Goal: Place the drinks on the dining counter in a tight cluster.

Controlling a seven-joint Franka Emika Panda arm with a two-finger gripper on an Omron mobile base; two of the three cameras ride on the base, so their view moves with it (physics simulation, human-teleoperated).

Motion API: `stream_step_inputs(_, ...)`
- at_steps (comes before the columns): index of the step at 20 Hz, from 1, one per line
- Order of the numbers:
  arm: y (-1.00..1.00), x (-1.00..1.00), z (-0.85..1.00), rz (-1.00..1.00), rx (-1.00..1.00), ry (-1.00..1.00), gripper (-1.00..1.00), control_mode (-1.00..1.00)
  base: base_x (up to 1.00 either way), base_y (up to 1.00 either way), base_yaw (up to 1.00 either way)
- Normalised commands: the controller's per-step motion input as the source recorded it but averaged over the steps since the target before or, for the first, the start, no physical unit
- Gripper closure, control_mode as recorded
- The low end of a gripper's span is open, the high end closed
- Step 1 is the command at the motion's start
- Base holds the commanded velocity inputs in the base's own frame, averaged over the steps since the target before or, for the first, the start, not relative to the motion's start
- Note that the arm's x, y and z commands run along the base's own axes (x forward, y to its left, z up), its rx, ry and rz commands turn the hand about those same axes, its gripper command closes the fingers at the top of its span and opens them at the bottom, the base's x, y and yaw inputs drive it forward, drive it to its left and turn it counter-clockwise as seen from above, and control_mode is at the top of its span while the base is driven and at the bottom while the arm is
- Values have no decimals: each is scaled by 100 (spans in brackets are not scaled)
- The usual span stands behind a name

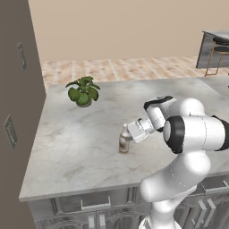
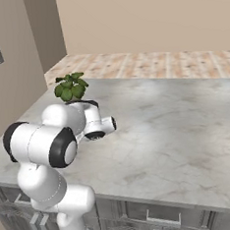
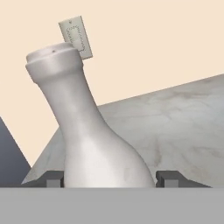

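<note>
On the grey marbled counter (image 1: 80,143) over the cabinet drawers, you have the arm (image 1: 188,134) reaching in low from the front edge, its hand turned sideways toward the middle of the slab. From the right base view the arm's bulky joints cover the spot it works at.

Toward the back left of the counter stands the potted plant (image 1: 83,91), well apart from the arm; from the right base view it rises just behind the arm's shoulder (image 2: 71,87).

The bottle (image 1: 124,139) stands upright near the middle of the counter, brown and white, with a slim neck. You see it close up in the hand view (image 3: 89,135), pale, wide at the base and narrow at the cap, leaning across the picture because the hand is rolled.

The gripper (image 3: 109,179) sits at the bottle's upper body, with one finger tip (image 3: 53,179) on each side of it. The tips look just beside or touching the bottle's sides, but you cannot tell from here whether they are clamped on it.

On the wall behind, a small pale switch plate (image 3: 75,37) shows past the bottle's cap.
</note>
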Motion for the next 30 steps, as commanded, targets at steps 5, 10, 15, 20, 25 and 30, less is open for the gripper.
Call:
stream_step_inputs(5,0,0,0,0,0,0,100,-100,0,0,0)
stream_step_inputs(10,-5,-5,55,-6,0,0,100,-100,0,0,0)
stream_step_inputs(15,-18,-39,95,-10,0,1,100,-100,0,0,0)
stream_step_inputs(20,-32,-71,97,-7,0,4,100,-100,0,0,0)
stream_step_inputs(25,-38,-100,85,-4,0,0,100,-100,0,0,0)
stream_step_inputs(30,-26,-94,96,-3,0,0,100,-100,0,0,0)
